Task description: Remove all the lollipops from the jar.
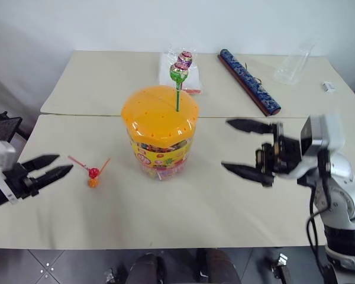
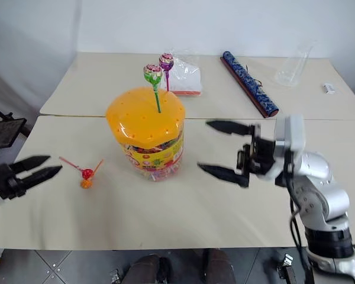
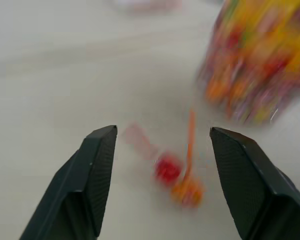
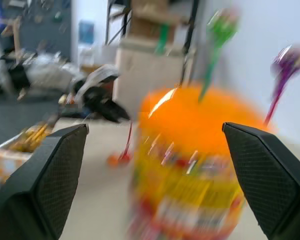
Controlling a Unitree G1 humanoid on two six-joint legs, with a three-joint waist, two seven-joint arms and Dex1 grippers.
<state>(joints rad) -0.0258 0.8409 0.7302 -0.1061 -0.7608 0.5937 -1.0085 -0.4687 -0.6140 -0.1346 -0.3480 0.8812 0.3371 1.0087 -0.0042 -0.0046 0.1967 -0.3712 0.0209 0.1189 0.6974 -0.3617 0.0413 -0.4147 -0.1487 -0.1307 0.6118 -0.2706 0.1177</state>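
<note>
The jar (image 1: 160, 133) stands at the middle of the frame on the near table (image 1: 183, 219), upright, its orange domed lid (image 1: 160, 110) on. Two lollipops are still planted in the lid's holes — the green lollipop (image 1: 177, 74) on a green stick near the lid's centre, and the purple lollipop (image 1: 184, 59) just behind it toward the top of the frame. The red lollipop (image 1: 93, 172) and orange lollipop (image 1: 93, 183) lie on the table at centre left, heads touching, sticks splayed apart. These sweets look light, with hard little heads in slick wrapper and thin sticks that could bend; the stick just below the head seems the safest place to pinch, pulling straight up so the jar does not tip. The left gripper (image 1: 50, 167), at the left edge, has its fingers parted and empty, aimed at the fallen pair. The right gripper (image 1: 239, 148), right of the jar, is spread wide and holds nothing.
</note>
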